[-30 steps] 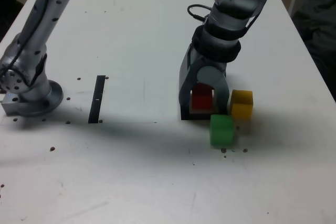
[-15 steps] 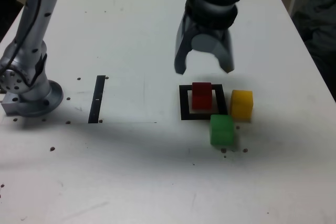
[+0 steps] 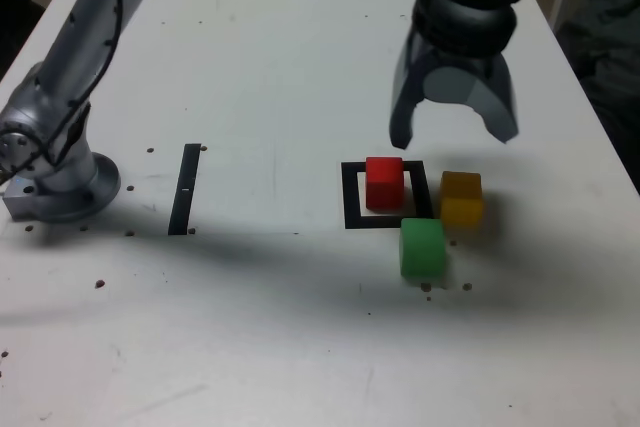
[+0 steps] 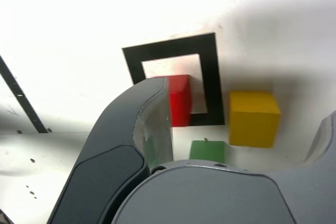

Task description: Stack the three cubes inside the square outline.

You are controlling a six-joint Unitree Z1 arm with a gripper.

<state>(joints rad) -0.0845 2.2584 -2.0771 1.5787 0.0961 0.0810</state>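
Your grey metal claw (image 3: 452,139), empty and spread, has left the matte red cube (image 3: 384,184) inside the black square outline (image 3: 352,194); the matte yellow cube (image 3: 461,200), at its three o'clock, awaits stacking.

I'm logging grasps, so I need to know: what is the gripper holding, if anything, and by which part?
Nothing is held: the gripper is open, with bare table between its fingertips.

The tool (image 3: 455,137) has moved toward the yellow cube (image 3: 461,200)

no readable text, labels, brands, numbers or signs in either view.
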